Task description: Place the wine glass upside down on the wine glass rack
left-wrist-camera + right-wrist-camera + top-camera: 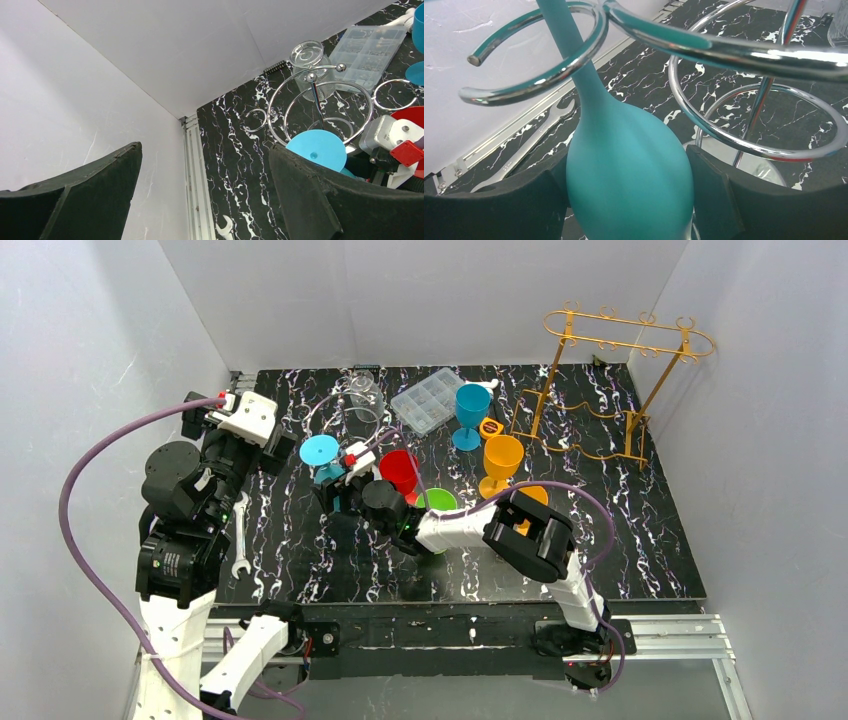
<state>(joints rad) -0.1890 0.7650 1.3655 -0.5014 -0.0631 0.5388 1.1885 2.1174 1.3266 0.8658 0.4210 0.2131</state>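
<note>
A teal wine glass hangs upside down, its round foot point(319, 449) on top; the foot also shows in the left wrist view point(316, 148). Its bowl point(629, 170) sits between the fingers point(719, 195) of my right gripper point(340, 490), which is shut on it. The stem rises through an open ring point(549, 75) of the chrome wire rack point(312, 82), which stands left of centre point(352, 422). My left gripper point(280, 452) is open and empty, just left of the rack, its fingers point(320, 200) wide apart.
A gold wire rack point(620, 370) stands at the back right. A blue glass point(471, 412), an orange glass point(502, 462), a red cup point(399, 470) and a green cup point(437, 502) stand mid-table. A clear box point(428, 400) and jar point(365, 395) lie behind. A wrench point(241, 540) lies left.
</note>
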